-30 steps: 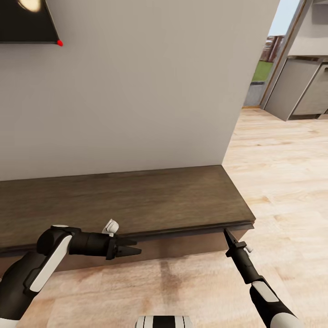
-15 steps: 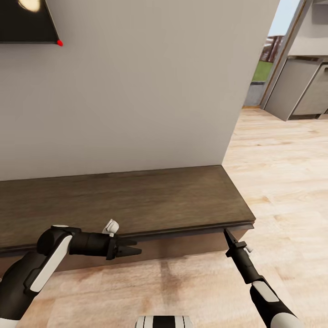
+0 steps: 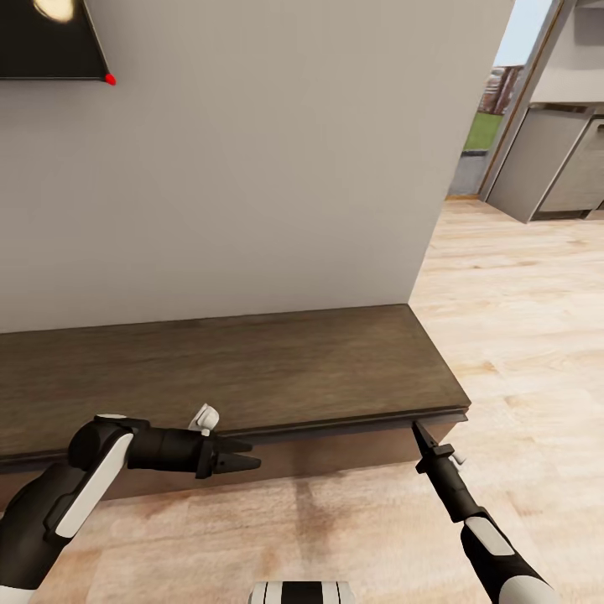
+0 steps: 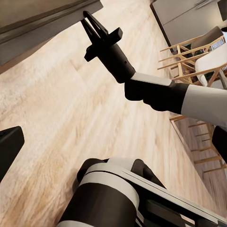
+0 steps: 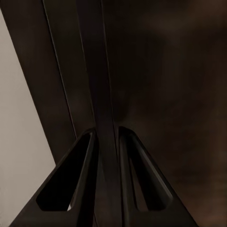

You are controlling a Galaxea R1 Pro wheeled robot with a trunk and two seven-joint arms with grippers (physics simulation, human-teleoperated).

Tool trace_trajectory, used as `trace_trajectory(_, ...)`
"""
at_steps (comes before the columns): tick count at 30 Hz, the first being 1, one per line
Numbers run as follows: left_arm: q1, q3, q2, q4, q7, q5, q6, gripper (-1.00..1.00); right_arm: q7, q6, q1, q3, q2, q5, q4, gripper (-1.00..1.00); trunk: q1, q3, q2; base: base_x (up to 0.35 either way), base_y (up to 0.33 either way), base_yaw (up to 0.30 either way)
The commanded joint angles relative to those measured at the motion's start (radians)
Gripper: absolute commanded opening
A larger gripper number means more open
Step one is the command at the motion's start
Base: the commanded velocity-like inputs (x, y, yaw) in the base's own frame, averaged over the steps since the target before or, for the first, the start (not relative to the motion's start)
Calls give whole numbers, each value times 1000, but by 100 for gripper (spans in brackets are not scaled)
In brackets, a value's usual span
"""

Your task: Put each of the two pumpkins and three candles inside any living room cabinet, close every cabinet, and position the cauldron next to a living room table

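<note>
Now, from the head: right gripper (image 3: pixel 417 429) tucked up under the top edge of the cabinet (image 3: pixel 252 369) near its right end, fingers almost together, holding nothing. Left gripper (image 3: pixel 248 460) low by the front, fingers a little apart, empty. No pumpkins or candles around.

From the left wrist: right gripper (image 4: pixel 93 24) close to the cabinet lip above the floor (image 4: pixel 71 118).

From the right wrist: fingers (image 5: pixel 85 156) on both sides of a dark edge. Looks like opening the front. Next, probably pull it out gently.
</note>
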Motion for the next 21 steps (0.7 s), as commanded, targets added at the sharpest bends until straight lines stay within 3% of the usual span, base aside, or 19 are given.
trace_trajectory(1,-1,-1,1,0,-2,1,4,100,7,2,0,-4,0,0,4,-100,0,-1,0,0,0,0)
trace_trajectory(21,-1,-1,1,0,0,1,4,100,3,3,0,-6,-1,2,4,-100,0,-1,0,0,0,0)
